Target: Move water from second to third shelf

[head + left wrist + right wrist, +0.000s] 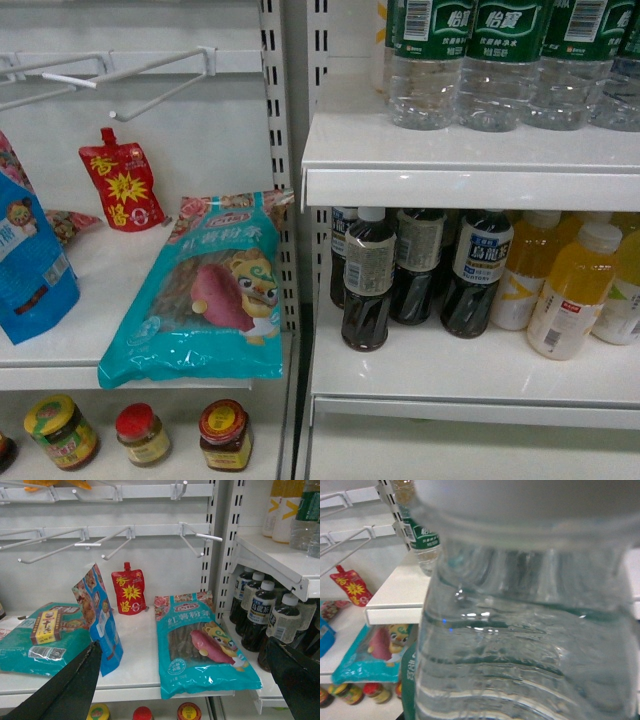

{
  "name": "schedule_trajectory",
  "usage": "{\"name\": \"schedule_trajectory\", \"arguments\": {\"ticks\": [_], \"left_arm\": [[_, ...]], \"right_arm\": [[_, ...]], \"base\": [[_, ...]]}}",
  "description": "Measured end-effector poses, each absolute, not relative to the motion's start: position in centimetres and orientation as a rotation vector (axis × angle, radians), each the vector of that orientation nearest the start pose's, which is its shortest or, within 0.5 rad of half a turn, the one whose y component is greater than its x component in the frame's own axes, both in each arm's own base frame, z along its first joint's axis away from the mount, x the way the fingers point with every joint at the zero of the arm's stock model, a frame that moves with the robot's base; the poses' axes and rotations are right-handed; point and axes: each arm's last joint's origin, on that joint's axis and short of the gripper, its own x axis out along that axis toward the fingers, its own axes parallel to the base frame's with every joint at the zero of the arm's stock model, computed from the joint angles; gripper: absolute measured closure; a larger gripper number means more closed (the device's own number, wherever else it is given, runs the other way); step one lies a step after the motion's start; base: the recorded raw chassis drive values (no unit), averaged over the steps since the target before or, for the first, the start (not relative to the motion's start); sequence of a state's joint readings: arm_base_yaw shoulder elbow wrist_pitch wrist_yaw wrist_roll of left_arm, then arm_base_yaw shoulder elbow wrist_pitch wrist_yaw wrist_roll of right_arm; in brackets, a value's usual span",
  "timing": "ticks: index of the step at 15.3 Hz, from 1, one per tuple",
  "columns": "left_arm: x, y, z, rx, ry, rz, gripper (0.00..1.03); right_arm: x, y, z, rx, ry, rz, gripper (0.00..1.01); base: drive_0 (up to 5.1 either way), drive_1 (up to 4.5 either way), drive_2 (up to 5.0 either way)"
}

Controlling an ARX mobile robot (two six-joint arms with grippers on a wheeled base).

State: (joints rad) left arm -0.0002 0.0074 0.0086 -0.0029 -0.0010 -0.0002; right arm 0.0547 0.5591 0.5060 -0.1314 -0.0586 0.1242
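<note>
A clear ribbed plastic water bottle (pixel 530 630) fills the right wrist view, apparently lifted off its shelf; the right gripper's jaws are not seen, so their grip cannot be told. The left gripper (pixel 185 680), at that view's bottom, is spread wide, empty. Placing on the third shelf is judged still outstanding.

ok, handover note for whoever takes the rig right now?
Left gripper: open, empty, facing the snack shelf.
Right gripper: not in view. A water bottle fills the right wrist view very close up, so it is probably held, but this is unconfirmed.
Other water bottles stand on the upper right shelf, above the dark drink bottles.
Done: apparently one bottle picked up.
Left: confirm the grasp, set the bottle on the third shelf, release.
</note>
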Motion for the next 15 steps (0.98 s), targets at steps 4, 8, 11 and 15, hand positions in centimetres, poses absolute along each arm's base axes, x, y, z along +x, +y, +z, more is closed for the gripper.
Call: {"name": "schedule_trajectory", "arguments": {"ticks": [4,8,11,15], "left_arm": [[9.8,0.0,16.6,0.000,0.002,0.000,0.05],[9.8,0.0,16.6,0.000,0.002,0.001,0.05],[9.8,0.0,16.6,0.000,0.002,0.001,0.05],[9.8,0.0,16.6,0.000,0.002,0.000,0.05]], "right_arm": [[17.9,0.4,29.0,0.016,0.100,0.087,0.58],[23.9,0.1,29.5,0.018,0.118,0.077,0.58],[27.8,0.4,30.7,0.037,0.122,0.069,0.58],[30.5,1.3,31.3,0.033,0.128,0.070,0.58]], "base": [[0.0,0.00,0.0],[0.0,0.00,0.0],[0.0,0.00,0.0],[0.0,0.00,0.0]]}}
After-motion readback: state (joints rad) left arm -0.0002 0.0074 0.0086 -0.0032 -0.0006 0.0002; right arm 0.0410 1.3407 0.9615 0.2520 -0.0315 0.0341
